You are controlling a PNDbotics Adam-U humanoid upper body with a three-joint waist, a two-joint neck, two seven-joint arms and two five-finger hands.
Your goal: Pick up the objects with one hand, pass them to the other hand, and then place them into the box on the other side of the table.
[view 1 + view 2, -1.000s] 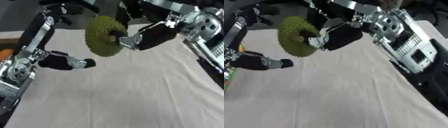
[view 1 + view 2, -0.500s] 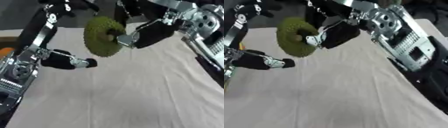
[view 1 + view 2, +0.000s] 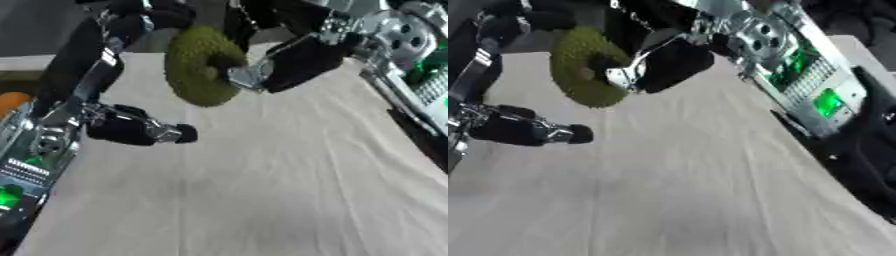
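Observation:
A round olive-green fuzzy object hangs in the air above the far part of the white cloth. My right hand comes in from the upper right and is shut on it, with a silver fingertip against its face. My left hand floats lower at the left, below the green object and apart from it. Its dark fingers are curled and hold nothing. A bit of a box shows at the left edge of the left view.
The white cloth-covered table fills the lower picture. An orange thing peeks in at the left edge. My right arm's silver housing with green lights runs down the right side, and my left arm along the left.
The whole picture has stayed in place, so the head has not moved. The green object stays in my right hand and still sits about as high above my left hand.

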